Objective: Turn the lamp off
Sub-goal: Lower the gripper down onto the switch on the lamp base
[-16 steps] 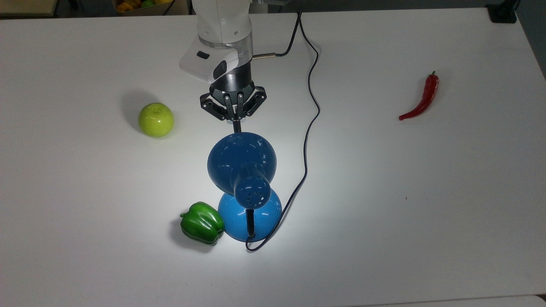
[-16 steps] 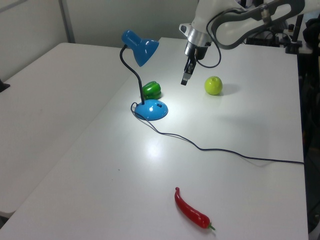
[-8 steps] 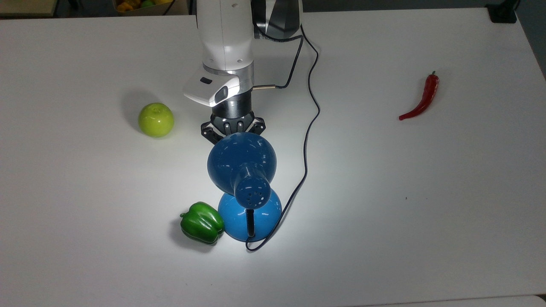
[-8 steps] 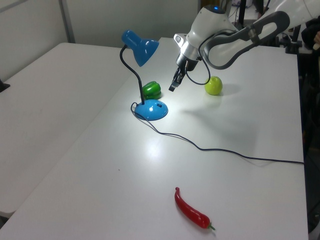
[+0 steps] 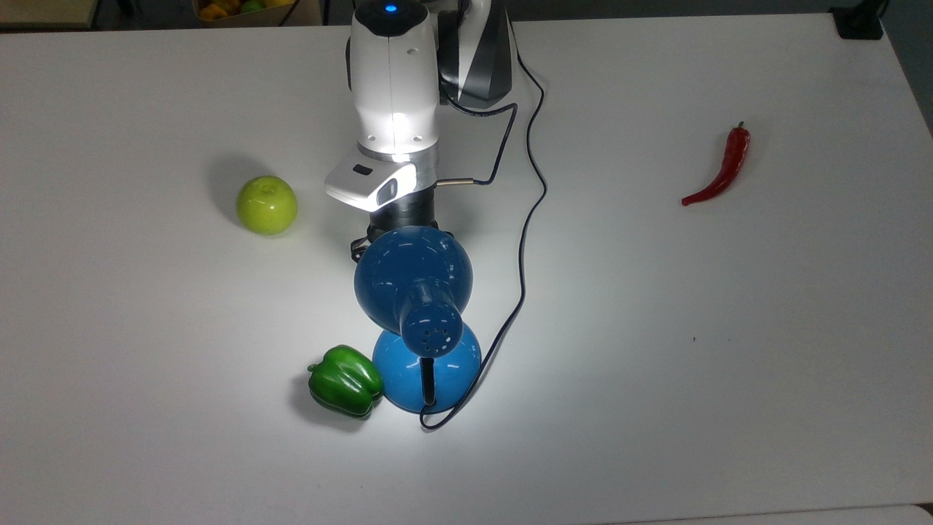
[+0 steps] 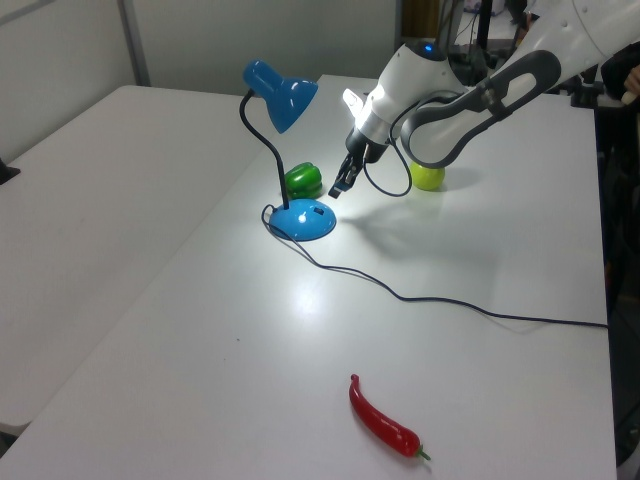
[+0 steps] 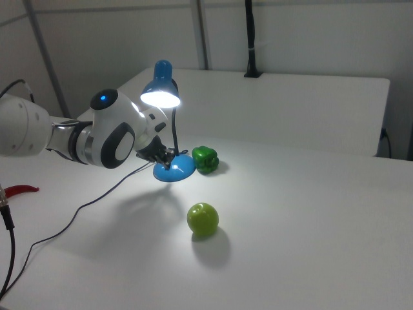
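The fingers (image 6: 340,187) point downward at a slant and appear pressed together with nothing between them; in the left view their tips hang just above the round base of the lamp (image 6: 302,218), on the left view's right side of the gooseneck. In the right view the gripper (image 7: 166,155) sits just over the base, under the lit shade. In the top view the shade of the lamp (image 5: 412,275) covers the fingers, and the white wrist of the arm (image 5: 393,95) reaches in from the top view's upper edge. The lamp is on: the shade glows in the right view, and a bright patch lies on the desk (image 5: 656,328) around the base. The lamp stands near the middle of the desk, dome tilted toward the arm, vent holes visible on its cap in the top view. The thin dark cord (image 5: 531,219) runs from the base, loops on the top view's right of the lamp, and goes up toward the arm's side of the desk. A green bell pepper (image 5: 345,380) lies just beside the base, on the top view's left, apparently touching it. A green apple (image 5: 267,205) rests on the top view's left of the arm, apart from the lamp. A red chili (image 5: 721,168) lies well apart, toward the top view's right.
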